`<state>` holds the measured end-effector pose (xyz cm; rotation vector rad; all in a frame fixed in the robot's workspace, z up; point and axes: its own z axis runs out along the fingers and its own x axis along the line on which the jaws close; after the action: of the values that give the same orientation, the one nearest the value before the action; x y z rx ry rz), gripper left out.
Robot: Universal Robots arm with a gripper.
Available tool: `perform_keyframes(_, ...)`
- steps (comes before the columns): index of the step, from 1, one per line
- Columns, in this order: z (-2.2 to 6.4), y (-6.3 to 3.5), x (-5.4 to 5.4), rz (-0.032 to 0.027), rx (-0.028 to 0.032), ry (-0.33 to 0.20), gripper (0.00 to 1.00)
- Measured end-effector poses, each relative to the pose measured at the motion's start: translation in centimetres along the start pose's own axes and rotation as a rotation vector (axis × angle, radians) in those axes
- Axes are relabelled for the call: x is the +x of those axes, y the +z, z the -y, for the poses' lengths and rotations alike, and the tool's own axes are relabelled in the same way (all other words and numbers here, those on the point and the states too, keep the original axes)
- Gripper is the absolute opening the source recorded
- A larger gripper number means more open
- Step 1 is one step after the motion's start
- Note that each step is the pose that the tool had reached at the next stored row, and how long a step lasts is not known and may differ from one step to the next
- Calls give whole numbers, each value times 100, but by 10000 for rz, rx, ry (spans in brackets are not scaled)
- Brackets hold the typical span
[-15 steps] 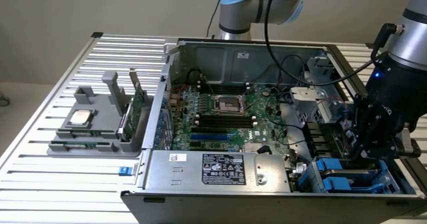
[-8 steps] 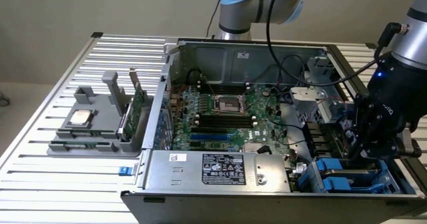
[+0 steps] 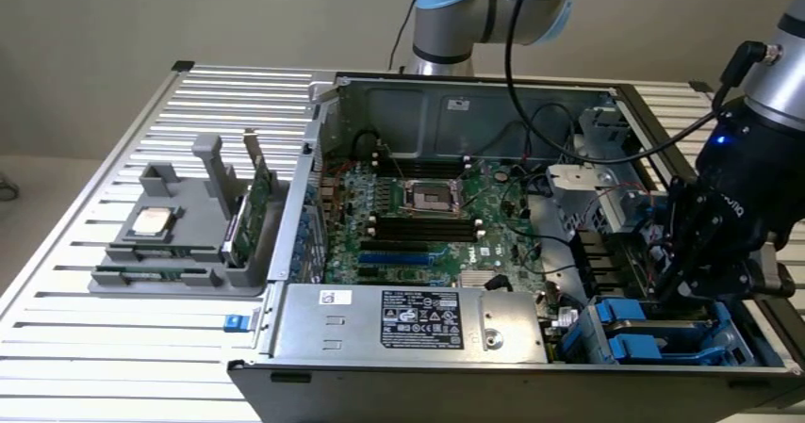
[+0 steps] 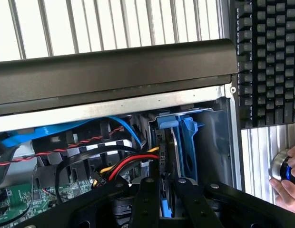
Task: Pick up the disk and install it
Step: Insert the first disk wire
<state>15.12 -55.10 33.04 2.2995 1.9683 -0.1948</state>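
Observation:
The disk (image 4: 172, 151) stands on edge in the drive bay at the corner of the open computer case, silver with its blue carrier bracket (image 4: 189, 137) beside it. My gripper (image 4: 165, 184) reaches down into that bay, its two black fingers (image 4: 145, 199) pressed against either side of the disk's thin edge. In the exterior view, the gripper (image 3: 685, 296) hangs over the blue bracket (image 3: 625, 316) at the case's near right corner. The disk's lower part is hidden inside the bay.
Red, yellow and black cables (image 4: 133, 161) and a blue cable (image 4: 66, 130) run close beside the bay. The motherboard (image 3: 428, 220) and power supply (image 3: 421, 319) occupy the case. A grey fixture (image 3: 188, 225) holds a CPU chip and green card. A keyboard (image 4: 269, 61) and a person's hand (image 4: 286, 183) lie outside the case.

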Motion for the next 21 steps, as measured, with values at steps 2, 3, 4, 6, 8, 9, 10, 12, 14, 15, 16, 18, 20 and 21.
perform_keyframes(2, -14, 0, 2, -15, 27, -22, 17)
perform_keyframes(3, -22, -1, 3, -23, 39, -36, 17)
perform_keyframes(4, -29, -1, 4, -34, 46, -55, 17)
perform_keyframes(6, -32, -2, 4, -68, 46, -110, 17)
perform_keyframes(8, -33, -1, 4, -109, 40, -185, 17)
perform_keyframes(9, -33, -1, 4, -125, 36, -221, 17)
perform_keyframes(10, -33, 0, 3, -141, 32, -259, 17)
perform_keyframes(12, -34, 0, 0, -162, 26, -322, 17)
perform_keyframes(14, -34, -2, -3, -169, 22, -350, 17)
perform_keyframes(15, -35, -5, -5, -171, 21, -358, 17)
perform_keyframes(16, -35, -11, -8, -171, 20, -363, 17)
perform_keyframes(18, -35, -18, -15, -171, 18, -373, 17)
perform_keyframes(20, -37, -17, -29, -169, 14, -401, 17)
perform_keyframes(21, -37, -16, -38, -169, 10, -424, 17)
